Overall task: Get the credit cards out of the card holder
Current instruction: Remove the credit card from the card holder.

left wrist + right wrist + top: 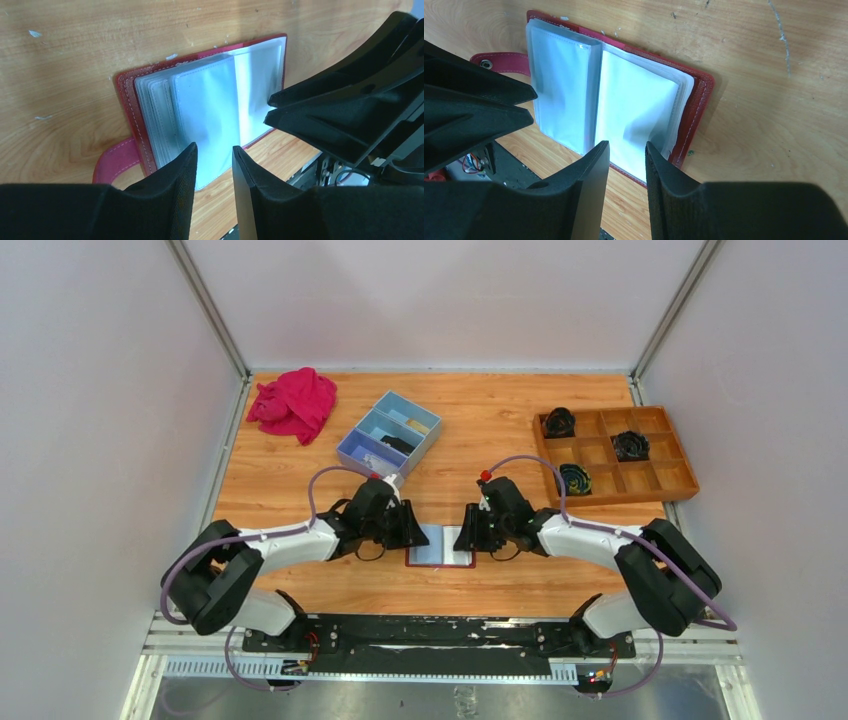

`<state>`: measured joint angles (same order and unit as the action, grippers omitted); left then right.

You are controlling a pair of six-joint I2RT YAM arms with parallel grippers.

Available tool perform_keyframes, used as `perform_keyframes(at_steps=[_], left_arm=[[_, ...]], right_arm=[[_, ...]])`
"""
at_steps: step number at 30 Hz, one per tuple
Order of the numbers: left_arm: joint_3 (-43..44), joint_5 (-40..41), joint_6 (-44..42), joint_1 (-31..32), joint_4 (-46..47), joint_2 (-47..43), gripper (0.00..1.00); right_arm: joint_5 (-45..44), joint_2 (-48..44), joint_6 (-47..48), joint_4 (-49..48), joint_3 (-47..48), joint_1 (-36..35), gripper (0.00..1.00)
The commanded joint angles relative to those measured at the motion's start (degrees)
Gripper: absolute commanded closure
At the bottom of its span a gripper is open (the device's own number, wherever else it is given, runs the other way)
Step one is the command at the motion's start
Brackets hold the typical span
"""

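Observation:
The card holder (440,547) lies open flat on the wooden table, dark red with a pink-red tab strap (112,162). Its grey see-through pockets (205,105) fan out on both halves (636,105). No separate credit cards can be told apart in the whitish pockets. My left gripper (415,530) hovers at the holder's left side, with the jaws of the left gripper (215,150) open a narrow gap over the near pocket edge and nothing between them. My right gripper (468,530) faces it from the right. The right gripper (627,147) is likewise open and empty.
A bright pink cloth (293,403) lies at the back left. A blue three-compartment box (390,432) stands behind the left gripper. A wooden divided tray (660,478) with black items sits at the back right. The table's near edge runs just below the holder.

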<state>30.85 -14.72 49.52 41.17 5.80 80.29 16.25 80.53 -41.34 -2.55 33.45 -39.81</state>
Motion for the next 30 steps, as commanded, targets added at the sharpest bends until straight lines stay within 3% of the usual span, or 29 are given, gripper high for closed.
perform_keyframes(at_steps=[1,30], left_arm=[[-0.71,2.97,-0.13,0.49,-0.5,-2.29,0.64],[1.23,1.7,-1.31,1.45,-0.33,2.1,0.64]], right_arm=[[-0.78,0.24,-0.32,0.17,-1.11,0.7,0.63],[-0.52,0.19,-0.45,0.0,-1.21,0.69,0.64]])
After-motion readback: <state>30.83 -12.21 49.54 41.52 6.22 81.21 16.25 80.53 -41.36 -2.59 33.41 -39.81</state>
